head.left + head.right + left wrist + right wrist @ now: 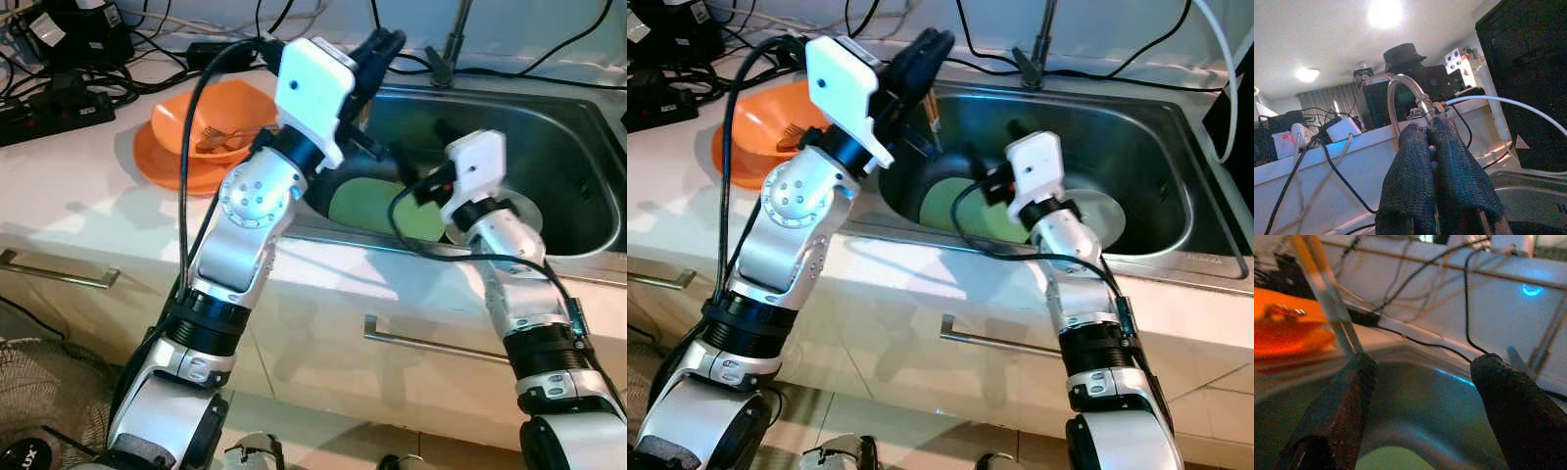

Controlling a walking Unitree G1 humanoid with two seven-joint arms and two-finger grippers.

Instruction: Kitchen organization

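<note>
Over the steel sink (578,196), both arms raised. L gripper (921,54) held high above the sink's near-left corner, fingers (1420,181) pressed together, a pair of chopsticks held between them; curved tap (1400,93) rises behind the tips in L wrist view. R gripper (1420,382) lower, above the basin, fingers spread wide apart w/ nothing held; L-side finger sits just beside the chopsticks (1327,298) that hang from L gripper. Same chopsticks seen in head view near L gripper (933,108). Green plate (955,211) lies flat on sink floor, partly hidden by R arm; round clear bowl (1107,215) beside it, toward robot's right. On white counter (78,206) left of sink: orange bowl (216,113) stacked on orange plate (162,162), fork (220,137) resting inside bowl. Power strip (54,117) and tangle of black cables behind, along the wall. Cabinet handle (431,343) below sink front.
</note>
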